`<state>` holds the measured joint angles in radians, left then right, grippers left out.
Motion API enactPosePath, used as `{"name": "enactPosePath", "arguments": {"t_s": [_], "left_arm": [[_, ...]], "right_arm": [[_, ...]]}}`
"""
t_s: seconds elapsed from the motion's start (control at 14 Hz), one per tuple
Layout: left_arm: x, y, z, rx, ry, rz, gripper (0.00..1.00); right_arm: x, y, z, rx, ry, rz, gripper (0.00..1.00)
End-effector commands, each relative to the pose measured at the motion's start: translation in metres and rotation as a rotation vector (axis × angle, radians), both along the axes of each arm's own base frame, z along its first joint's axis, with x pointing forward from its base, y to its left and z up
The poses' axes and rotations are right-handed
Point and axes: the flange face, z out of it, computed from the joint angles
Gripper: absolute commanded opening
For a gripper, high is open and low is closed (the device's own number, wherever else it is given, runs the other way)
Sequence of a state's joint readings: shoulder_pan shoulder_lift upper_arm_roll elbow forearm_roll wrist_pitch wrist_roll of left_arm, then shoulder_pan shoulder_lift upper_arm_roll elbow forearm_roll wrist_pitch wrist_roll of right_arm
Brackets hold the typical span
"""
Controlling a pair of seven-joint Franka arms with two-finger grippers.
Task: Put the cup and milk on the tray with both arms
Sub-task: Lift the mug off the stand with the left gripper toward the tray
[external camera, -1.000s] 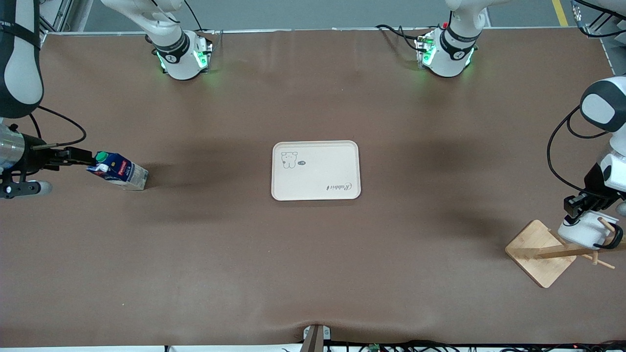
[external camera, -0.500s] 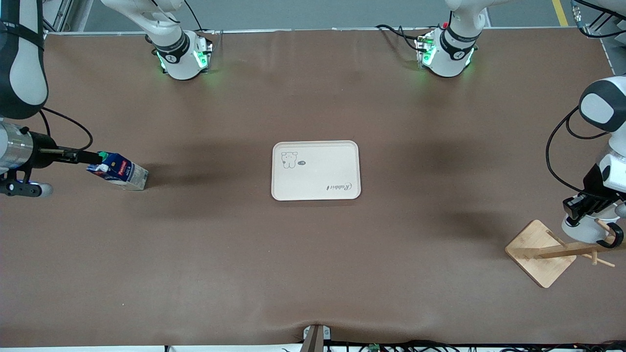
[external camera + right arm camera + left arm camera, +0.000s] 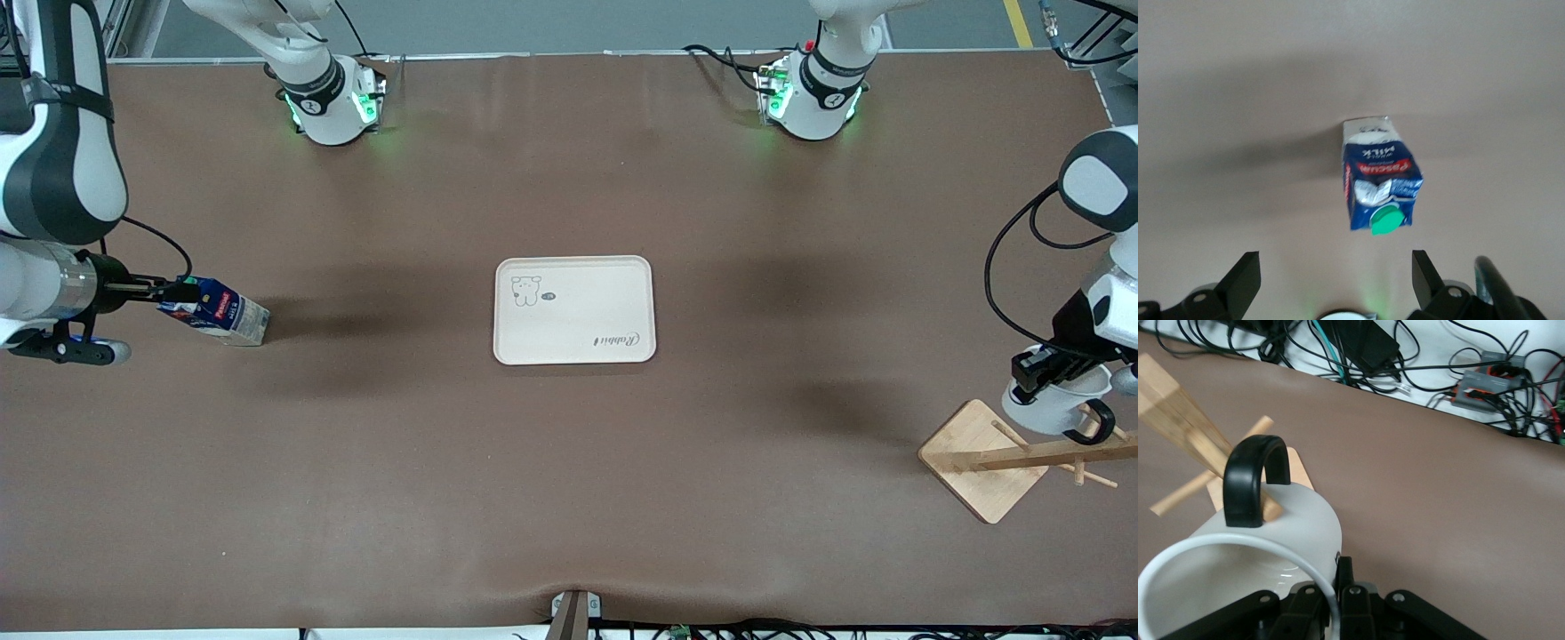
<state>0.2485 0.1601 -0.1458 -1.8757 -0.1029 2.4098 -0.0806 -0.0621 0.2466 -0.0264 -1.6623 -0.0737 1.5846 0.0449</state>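
Front: your left gripper (image 3: 1038, 366) is clamped on the cup (image 3: 1053, 404), over the wooden stand (image 3: 996, 458) at the left arm's end. Tray (image 3: 574, 309) mid-table. Milk (image 3: 216, 311) stands at the right arm's end, right gripper (image 3: 169, 290) at its top.

Left wrist: fingers (image 3: 1346, 600) pinch the cup (image 3: 1238, 580) rim.

Right wrist: fingers (image 3: 1241, 280) wide apart, milk (image 3: 1378, 177) ahead of them, untouched.
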Motion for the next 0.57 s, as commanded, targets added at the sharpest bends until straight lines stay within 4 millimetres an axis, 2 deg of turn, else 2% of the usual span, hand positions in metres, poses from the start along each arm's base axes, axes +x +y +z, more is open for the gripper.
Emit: {"name": "enactPosePath", "arguments": {"t_s": [0.0,0.21,0.36,0.5], "left_arm": [[0.006,-0.018,0.028,-0.049,0.006,-0.012,0.0],[0.008,-0.043,0.039,-0.09,0.047,0.015,0.0],[0.009,-0.057,0.045,-0.115,0.072,0.037,0.0],[0.01,-0.077,0.044,-0.136,0.094,0.045,0.0]], "right_arm": [[-0.013,-0.016,-0.024,-0.007,-0.023,0.036,1.0],[-0.027,-0.022,-0.047,0.003,-0.048,0.058,1.0],[-0.034,-0.04,-0.061,0.017,-0.052,0.079,1.0],[-0.05,-0.051,-0.082,0.03,-0.014,0.072,1.0]]}}
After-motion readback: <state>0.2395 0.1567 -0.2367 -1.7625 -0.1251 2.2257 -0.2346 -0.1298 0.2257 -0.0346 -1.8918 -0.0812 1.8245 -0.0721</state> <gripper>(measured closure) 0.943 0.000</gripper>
